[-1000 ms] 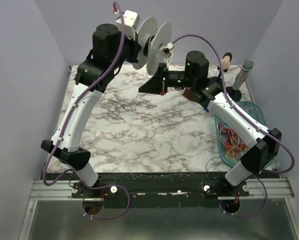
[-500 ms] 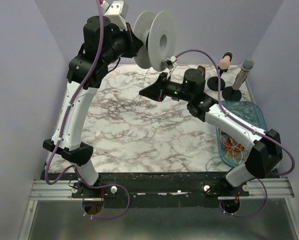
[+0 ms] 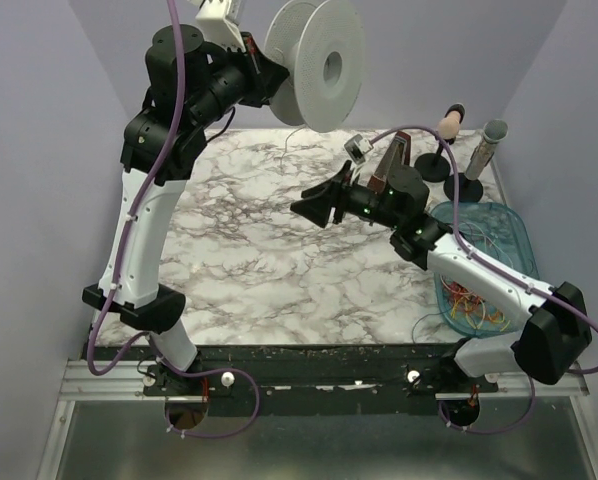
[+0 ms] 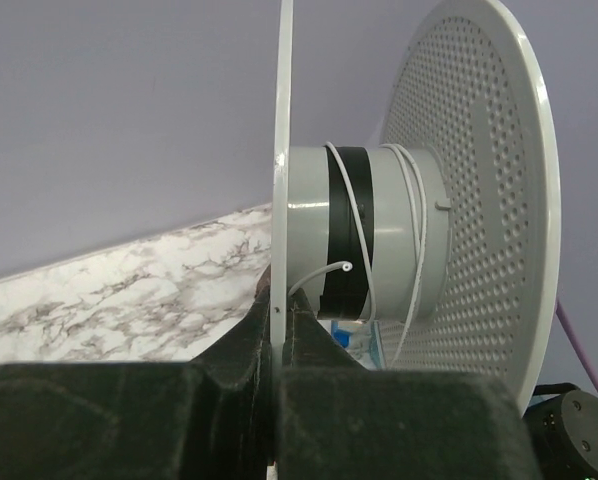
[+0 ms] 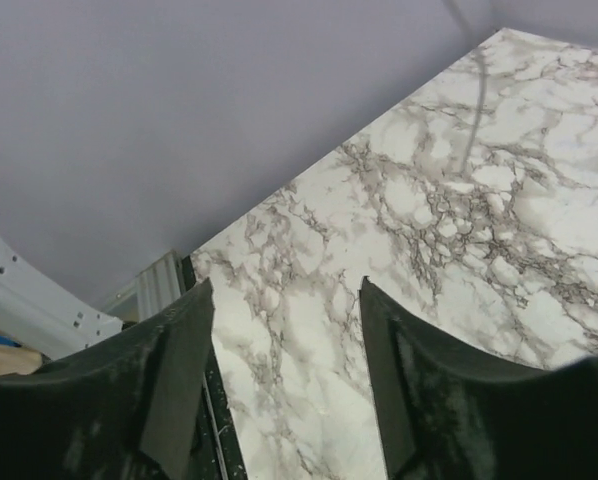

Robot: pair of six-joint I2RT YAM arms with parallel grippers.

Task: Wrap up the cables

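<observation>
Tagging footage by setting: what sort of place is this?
Probably a robot lab cell: lavender walls box in a marbled table, two arms bolted at its edge, the left tool gripping a spool.

Rect. white marble-look tabletop [image 3: 269, 250] w/ grey veining, boxed in by plain lilac panels on 3 sides. At far right corner, 2 black round-base stands side by side: left stand [image 3: 437, 166] has a thin stem & peach rounded tip, right stand [image 3: 466, 185] carries a tilted grey cylinder. Along right edge sits a translucent blue plastic basket [image 3: 494, 222] holding thin red, orange, yellow & green cables [image 3: 467, 296]; one thin dark strand [image 3: 424, 322] trails out onto the marble nr front edge
</observation>
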